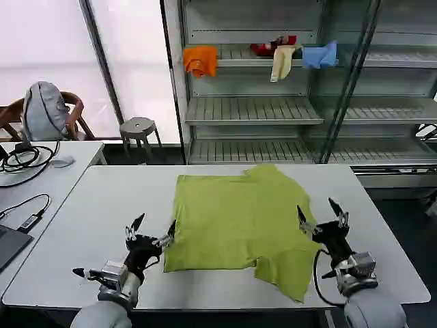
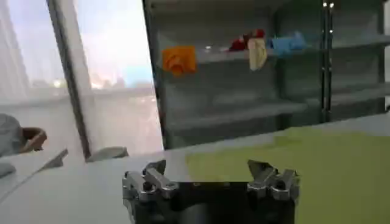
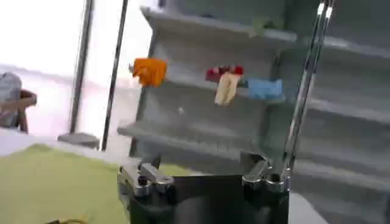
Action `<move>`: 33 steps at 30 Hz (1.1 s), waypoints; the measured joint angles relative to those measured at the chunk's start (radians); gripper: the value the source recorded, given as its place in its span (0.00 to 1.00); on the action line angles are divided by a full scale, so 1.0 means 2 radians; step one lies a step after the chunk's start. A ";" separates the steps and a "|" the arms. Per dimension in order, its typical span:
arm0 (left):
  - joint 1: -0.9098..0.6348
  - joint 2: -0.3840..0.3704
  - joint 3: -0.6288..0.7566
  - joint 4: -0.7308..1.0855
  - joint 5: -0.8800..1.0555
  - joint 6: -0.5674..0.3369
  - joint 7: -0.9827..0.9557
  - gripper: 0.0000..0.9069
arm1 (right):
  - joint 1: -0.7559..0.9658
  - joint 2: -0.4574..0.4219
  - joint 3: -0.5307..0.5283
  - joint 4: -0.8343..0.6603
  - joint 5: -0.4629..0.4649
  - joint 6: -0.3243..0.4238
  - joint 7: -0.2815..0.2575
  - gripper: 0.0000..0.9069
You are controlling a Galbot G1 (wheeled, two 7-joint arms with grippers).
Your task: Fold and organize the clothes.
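Jaws are standing wide on both the left gripper (image 1: 151,234) and right gripper (image 1: 319,217), flanking the T-shirt (image 1: 239,222) lying flat on the table (image 1: 82,212), left nearer its bottom corner.

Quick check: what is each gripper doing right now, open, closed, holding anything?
Left gripper: open, empty, at the T-shirt's near left corner.
Right gripper: open, empty, at the T-shirt's right edge.

The yellow-green T-shirt (image 1: 235,222) lies spread flat at the lower centre of the head view, plain and thin, slightly rumpled, one sleeve trailing toward the lower right corner.
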 measured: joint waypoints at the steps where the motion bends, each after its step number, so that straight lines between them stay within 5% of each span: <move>1: 0.005 0.002 0.000 -0.002 -0.006 0.003 -0.003 1.00 | -0.013 -0.001 0.003 0.005 0.001 -0.001 -0.001 1.00; 22: 0.038 0.011 -0.008 0.006 -0.056 0.036 -0.012 1.00 | -0.149 0.018 0.016 0.039 0.002 -0.016 -0.005 1.00; 23: 0.039 0.012 -0.009 0.008 -0.057 0.036 -0.011 0.73 | -0.150 0.018 0.015 0.040 0.001 -0.016 -0.005 1.00; 24: 0.040 0.012 -0.011 0.008 -0.058 0.037 -0.009 0.73 | -0.151 0.019 0.014 0.041 0.001 -0.017 -0.004 0.84; 25: 0.042 0.012 -0.011 0.008 -0.058 0.038 -0.008 0.04 | -0.153 0.019 0.013 0.042 0.001 -0.018 -0.003 0.67; 26: 0.043 0.012 -0.012 0.009 -0.058 0.038 -0.006 0.03 | -0.155 0.019 0.011 0.042 0.001 -0.019 -0.003 0.33; 27: 0.044 0.011 -0.013 0.009 -0.058 0.038 -0.005 0.03 | -0.156 0.019 0.009 0.043 0.001 -0.020 -0.003 0.11; 28: 0.045 0.012 -0.013 0.009 -0.058 0.039 -0.005 0.03 | -0.157 0.019 0.008 0.043 0.001 -0.021 -0.003 0.00; 33: 0.047 0.011 -0.013 0.012 -0.058 0.038 -0.003 0.03 | -0.157 0.017 -0.001 0.041 0.004 -0.024 -0.004 0.00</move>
